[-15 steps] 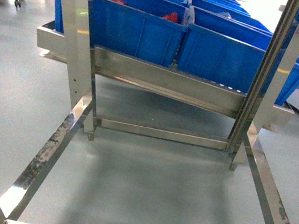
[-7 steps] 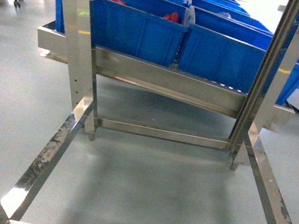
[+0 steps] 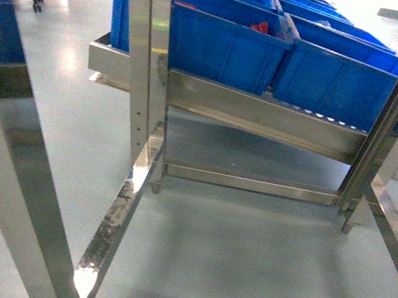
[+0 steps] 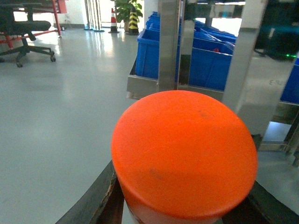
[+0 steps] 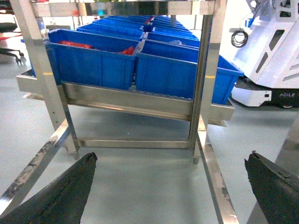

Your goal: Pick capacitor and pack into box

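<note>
The capacitor (image 4: 184, 149), a cylinder with a round orange top, fills the left wrist view. My left gripper (image 4: 184, 207) is shut on it, with dark fingers (image 4: 98, 200) pressing its sides from left and right. In the right wrist view my right gripper (image 5: 171, 157) is open, its black fingertips (image 5: 84, 172) wide apart with only floor between them. The box is out of view. Neither gripper shows in the head view.
A steel rack (image 3: 267, 115) ahead carries large blue bins (image 3: 225, 42), some with red parts inside. Its floor rails (image 3: 112, 226) and posts (image 3: 150, 55) frame grey floor. A white machine (image 5: 266, 51) stands at right, and an office chair (image 4: 23, 32) at far left.
The head view has shifted: the rack and bins now sit further right in the frame, and a steel post has come into the left foreground.
</note>
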`<state>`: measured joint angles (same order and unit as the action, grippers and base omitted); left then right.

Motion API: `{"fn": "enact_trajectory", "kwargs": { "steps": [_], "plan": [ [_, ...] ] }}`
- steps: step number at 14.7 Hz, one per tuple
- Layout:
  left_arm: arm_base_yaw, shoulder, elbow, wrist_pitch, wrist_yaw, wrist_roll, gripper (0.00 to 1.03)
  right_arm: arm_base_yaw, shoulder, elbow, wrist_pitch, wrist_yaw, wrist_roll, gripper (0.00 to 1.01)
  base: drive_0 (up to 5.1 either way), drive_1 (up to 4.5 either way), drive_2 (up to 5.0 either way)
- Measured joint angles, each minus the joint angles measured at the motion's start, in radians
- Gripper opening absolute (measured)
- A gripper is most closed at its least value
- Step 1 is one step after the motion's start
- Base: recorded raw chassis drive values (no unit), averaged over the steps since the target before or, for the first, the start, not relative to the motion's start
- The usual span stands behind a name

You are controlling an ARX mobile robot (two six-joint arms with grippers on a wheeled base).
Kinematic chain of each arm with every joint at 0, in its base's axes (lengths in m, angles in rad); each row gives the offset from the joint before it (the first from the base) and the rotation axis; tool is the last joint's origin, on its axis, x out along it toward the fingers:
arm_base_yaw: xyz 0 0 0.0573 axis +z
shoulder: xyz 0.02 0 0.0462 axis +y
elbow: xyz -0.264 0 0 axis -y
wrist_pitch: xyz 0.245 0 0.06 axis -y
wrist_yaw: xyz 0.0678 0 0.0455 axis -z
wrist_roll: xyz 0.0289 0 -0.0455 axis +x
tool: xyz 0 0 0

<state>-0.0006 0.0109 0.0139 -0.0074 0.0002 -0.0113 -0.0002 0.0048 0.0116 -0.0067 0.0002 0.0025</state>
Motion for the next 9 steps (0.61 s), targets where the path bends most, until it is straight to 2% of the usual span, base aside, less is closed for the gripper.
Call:
{"fn": "enact_trajectory", "kwargs": {
  "steps": [9],
  "plan": [
    [0.000,0.000,0.000,0.001,-0.002,0.000,0.45,0.000,0.000,0.000,0.005,0.000,0.000,0.98,-5.0,2.45,2.4]
  ]
}}
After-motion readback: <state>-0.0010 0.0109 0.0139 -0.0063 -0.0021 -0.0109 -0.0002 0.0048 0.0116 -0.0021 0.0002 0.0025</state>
